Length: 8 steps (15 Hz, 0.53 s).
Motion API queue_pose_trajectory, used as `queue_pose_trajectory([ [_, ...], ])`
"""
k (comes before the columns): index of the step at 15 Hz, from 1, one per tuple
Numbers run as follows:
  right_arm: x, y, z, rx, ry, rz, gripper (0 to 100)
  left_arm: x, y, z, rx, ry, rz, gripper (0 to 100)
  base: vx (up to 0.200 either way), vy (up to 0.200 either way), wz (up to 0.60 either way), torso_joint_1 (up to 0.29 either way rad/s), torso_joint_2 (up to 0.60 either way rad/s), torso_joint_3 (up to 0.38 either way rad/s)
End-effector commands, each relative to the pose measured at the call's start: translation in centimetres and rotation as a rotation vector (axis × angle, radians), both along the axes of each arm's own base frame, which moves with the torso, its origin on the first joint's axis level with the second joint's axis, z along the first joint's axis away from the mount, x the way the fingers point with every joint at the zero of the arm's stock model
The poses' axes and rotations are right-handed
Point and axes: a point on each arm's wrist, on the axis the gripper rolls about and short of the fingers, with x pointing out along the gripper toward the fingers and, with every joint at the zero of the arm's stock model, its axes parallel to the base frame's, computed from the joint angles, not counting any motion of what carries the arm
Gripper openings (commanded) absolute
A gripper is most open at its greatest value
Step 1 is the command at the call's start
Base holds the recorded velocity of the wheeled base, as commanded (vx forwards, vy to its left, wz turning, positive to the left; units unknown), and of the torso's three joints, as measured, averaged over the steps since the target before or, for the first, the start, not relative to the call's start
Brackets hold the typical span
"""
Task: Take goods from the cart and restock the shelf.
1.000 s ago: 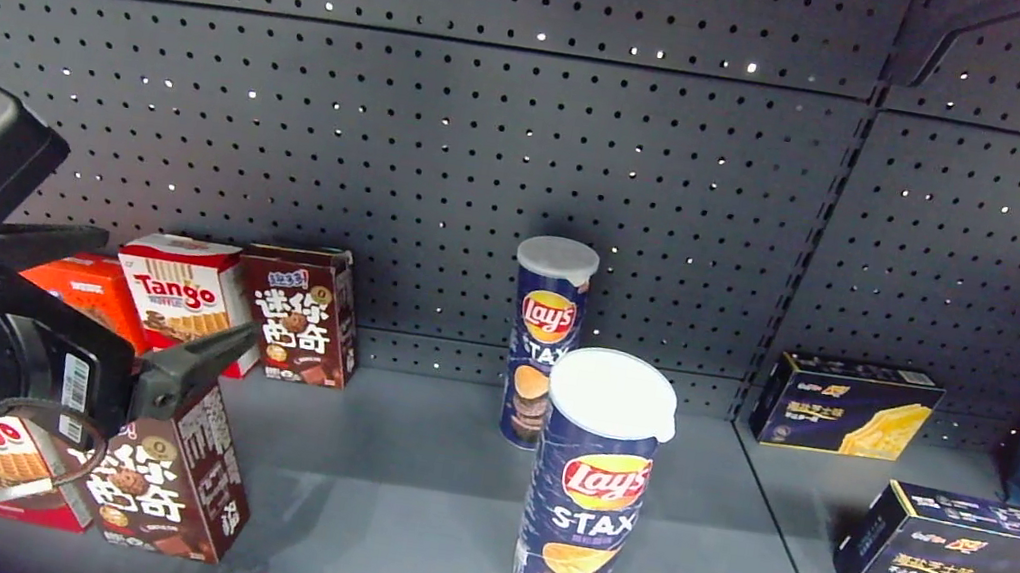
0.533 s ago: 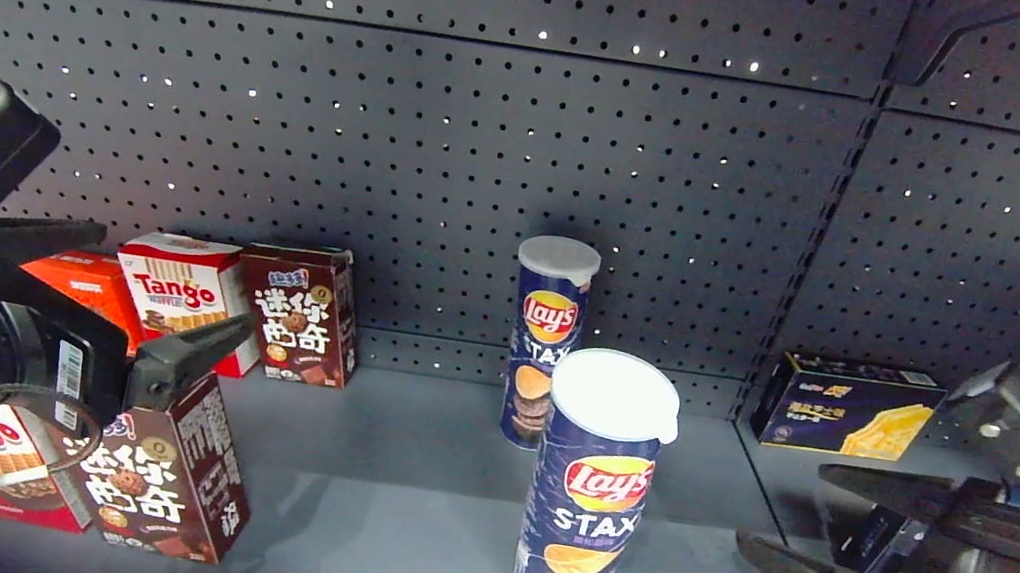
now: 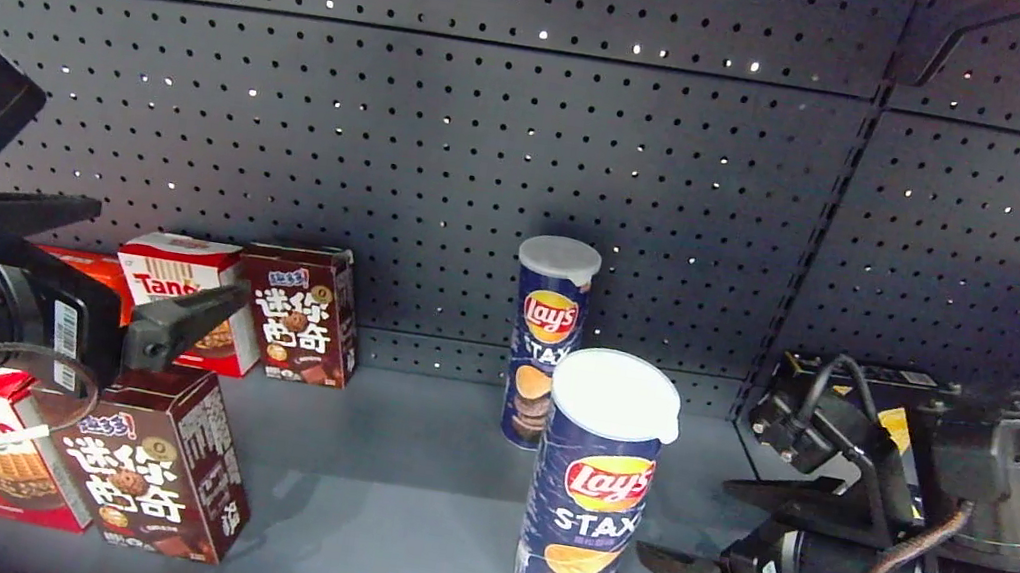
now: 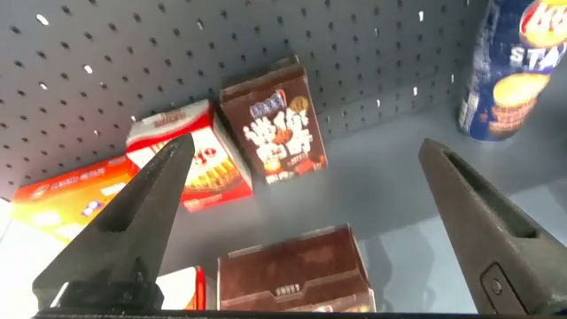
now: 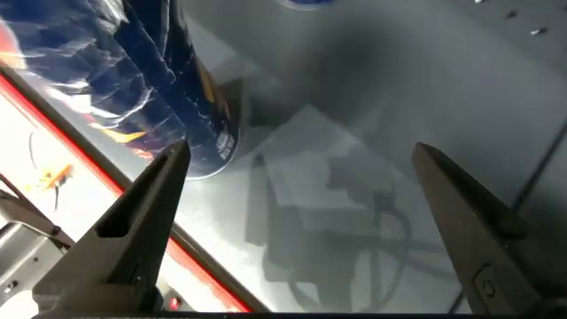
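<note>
Both my jaws gape empty at the shelf [image 3: 395, 512].

My right gripper [image 3: 685, 520] hangs low at 3 o'clock from the front can [image 3: 596, 491], just beside it but not touching, with its fingers spread wide and nothing between them. That can stands upright near the shelf's front edge. A second can [image 3: 547, 332] stands upright behind it at 11 o'clock, close to the pegboard [image 3: 451, 136]. My left gripper [image 3: 166, 253] sits at the front can's 9 o'clock, well apart from it. It is likewise spread and holds nothing, above a brown box [image 3: 159, 467] standing at the front. At 12 o'clock from that box, a second brown box [image 3: 299, 311] and a red-and-white box [image 3: 170, 261] stand side by side against the pegboard.
</note>
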Motion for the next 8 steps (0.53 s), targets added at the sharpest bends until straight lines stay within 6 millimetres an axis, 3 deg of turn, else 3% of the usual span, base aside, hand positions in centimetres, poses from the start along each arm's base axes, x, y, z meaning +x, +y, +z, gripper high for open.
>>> queue_pose_trajectory([
  [1,0.34,0.15,-0.57,-0.017,0.017,-0.007,100,0.33,-0.13,-0.13,0.002,0.004,0.002,100,0.000,0.000,0.00,0.000,0.00,0.000],
  [8,0.41,0.75,-1.13,-0.033,0.033,0.007,100,0.44,-0.10,-0.16,0.003,0.006,0.007,100,0.000,0.000,0.00,0.000,0.00,0.000],
])
